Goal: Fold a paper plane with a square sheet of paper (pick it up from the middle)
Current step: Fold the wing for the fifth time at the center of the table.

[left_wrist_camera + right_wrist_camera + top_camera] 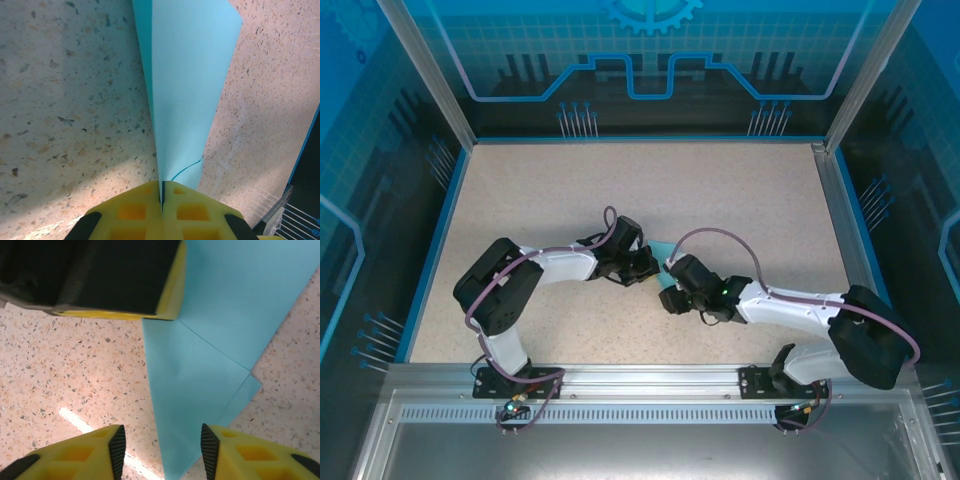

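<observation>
Turquoise paper (185,90) tight in left tool (162,190)

LIGHT: the speckled beige tabletop (740,200) is lit brightly and evenly from above | SHADOW: a soft shadow is thrown beside the thin light-turquoise folded paper (190,75) | GLARE: a bright streak is laid across the tabletop in the right wrist view | FOCUS: the yellow gridded finger pads (85,455) are slightly blurred near the lens

This is looking like a robotics lab cell: aluminium posts (428,75) and blue circuit-printed panels (740,50) are enclosing a speckled surface (720,200), with robot arms (560,265) sitting bolted to a metal rail (640,378).
</observation>
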Robot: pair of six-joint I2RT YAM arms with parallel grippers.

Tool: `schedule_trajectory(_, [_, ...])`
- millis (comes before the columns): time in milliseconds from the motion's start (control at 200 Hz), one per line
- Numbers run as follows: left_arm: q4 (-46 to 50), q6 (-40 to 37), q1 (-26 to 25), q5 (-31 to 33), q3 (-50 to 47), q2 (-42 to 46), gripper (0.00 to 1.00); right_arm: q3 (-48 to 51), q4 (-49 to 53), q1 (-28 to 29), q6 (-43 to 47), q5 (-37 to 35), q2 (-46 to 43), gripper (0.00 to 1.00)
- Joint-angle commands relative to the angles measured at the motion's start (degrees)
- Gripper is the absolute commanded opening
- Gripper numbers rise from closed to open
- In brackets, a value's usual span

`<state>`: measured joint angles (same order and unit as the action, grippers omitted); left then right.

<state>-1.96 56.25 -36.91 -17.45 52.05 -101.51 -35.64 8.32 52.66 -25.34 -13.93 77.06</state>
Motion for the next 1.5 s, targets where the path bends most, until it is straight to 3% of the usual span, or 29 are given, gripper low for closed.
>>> schedule_trajectory(0, [1.5,0.0,0.3,-0.9,1.6,1.6,0.05,-1.5,0.2,3.0,1.8,-6.6,2.7,0.49])
schedule_trajectory(285, [1.6,-0.2,0.3,-1.1,1.7,1.6,0.06,-7.9,4.9,7.8,2.9,-17.0,11.1,0.39])
schedule_trajectory(575, [2.3,-0.4,0.2,-1.1,2.3,1.6,0.07,-9.4,4.9,8.3,2.1,-19.0,13.7,0.32])
schedule_trajectory(925, [2.9,-0.3,0.3,-0.5,2.3,2.2,0.10,-8.0,2.9,8.1,1.3,-19.2,13.2,0.14])
schedule_trajectory(1225, [5.0,-0.3,0.8,1.6,2.3,4.8,0.23,-5.2,-1.1,6.0,1.7,-15.2,10.7,0.04])
schedule_trajectory(1390, [8.8,-0.5,2.4,5.5,1.4,9.1,0.39,-1.3,-7.4,1.9,2.1,-5.6,7.1,0.04])
schedule_trajectory(1495, [9.4,0.0,3.4,7.9,-0.6,12.4,0.44,0.8,-10.8,-0.6,1.7,-0.1,5.5,0.04])
